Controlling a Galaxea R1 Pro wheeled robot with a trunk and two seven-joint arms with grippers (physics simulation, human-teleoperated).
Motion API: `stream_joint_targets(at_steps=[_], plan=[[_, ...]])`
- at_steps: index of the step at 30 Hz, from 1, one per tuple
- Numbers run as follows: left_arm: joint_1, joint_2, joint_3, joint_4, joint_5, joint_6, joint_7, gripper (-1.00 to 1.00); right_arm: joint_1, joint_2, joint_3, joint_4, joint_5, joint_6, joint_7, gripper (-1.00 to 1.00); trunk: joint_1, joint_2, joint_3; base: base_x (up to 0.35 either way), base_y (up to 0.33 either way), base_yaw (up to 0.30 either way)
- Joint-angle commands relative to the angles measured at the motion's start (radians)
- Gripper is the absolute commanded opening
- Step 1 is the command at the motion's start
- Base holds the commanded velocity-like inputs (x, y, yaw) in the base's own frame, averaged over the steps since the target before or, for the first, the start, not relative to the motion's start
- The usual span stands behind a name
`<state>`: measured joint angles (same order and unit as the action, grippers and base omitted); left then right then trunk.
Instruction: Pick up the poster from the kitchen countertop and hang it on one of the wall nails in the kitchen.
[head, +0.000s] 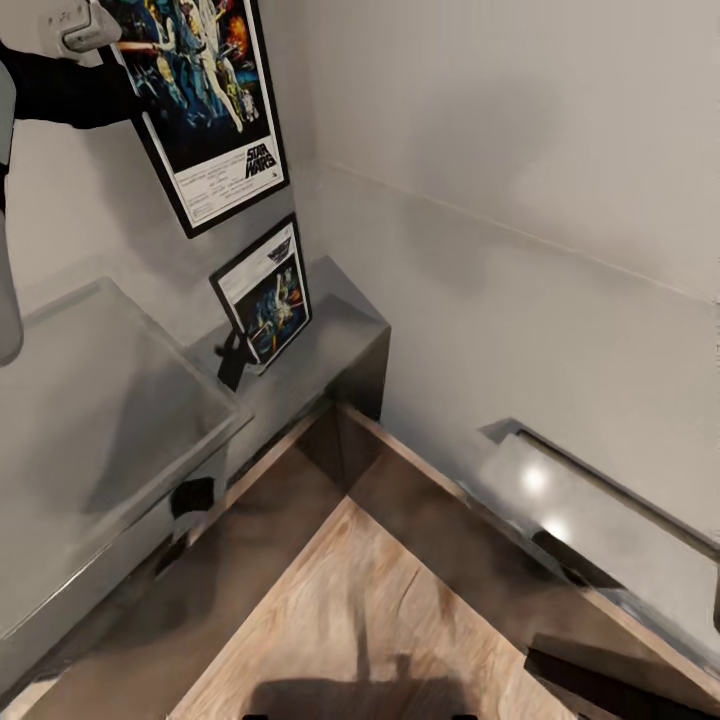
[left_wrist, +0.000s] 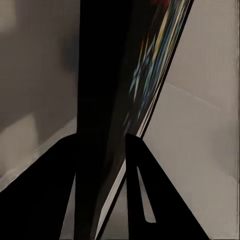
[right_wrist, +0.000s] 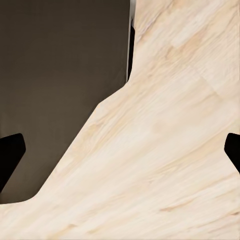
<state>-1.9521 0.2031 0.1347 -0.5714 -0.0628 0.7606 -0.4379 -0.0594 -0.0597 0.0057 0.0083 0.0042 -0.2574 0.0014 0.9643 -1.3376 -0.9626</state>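
Observation:
The poster hangs tilted in the air against the wall at the upper left of the head view, with its "STAR WARS" logo at the lower end. My left gripper is shut on the poster's left edge. In the left wrist view the poster runs edge-on between the two black fingers. The glossy grey kitchen countertop lies below it and mirrors the poster. My right gripper is open over the pale wood floor, holding nothing.
The countertop's other leg runs along the right wall, over dark cabinets. The two legs meet in the corner under the poster. A dark cabinet front stands beside my right gripper. Wood floor fills the space between the counters.

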Motion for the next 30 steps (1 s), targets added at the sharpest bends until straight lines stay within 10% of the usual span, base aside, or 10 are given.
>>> stream_joint_targets(at_steps=[1, 30], plan=[[-0.001, -0.001, 0.005, 0.000, -0.006, 0.005, -0.007, -1.00, 0.000, 0.000, 0.000, 0.001, 0.000, -0.003, 0.000, 1.00, -0.001, 0.000, -0.001, -0.335, 0.000, 0.000], [-0.001, -0.001, 0.005, 0.007, -0.006, 0.006, -0.007, -1.00, 0.000, -0.001, 0.002, 0.001, 0.002, -0.048, 0.000, 1.00, -0.001, 0.000, -0.001, -0.211, 0.000, 0.000]])
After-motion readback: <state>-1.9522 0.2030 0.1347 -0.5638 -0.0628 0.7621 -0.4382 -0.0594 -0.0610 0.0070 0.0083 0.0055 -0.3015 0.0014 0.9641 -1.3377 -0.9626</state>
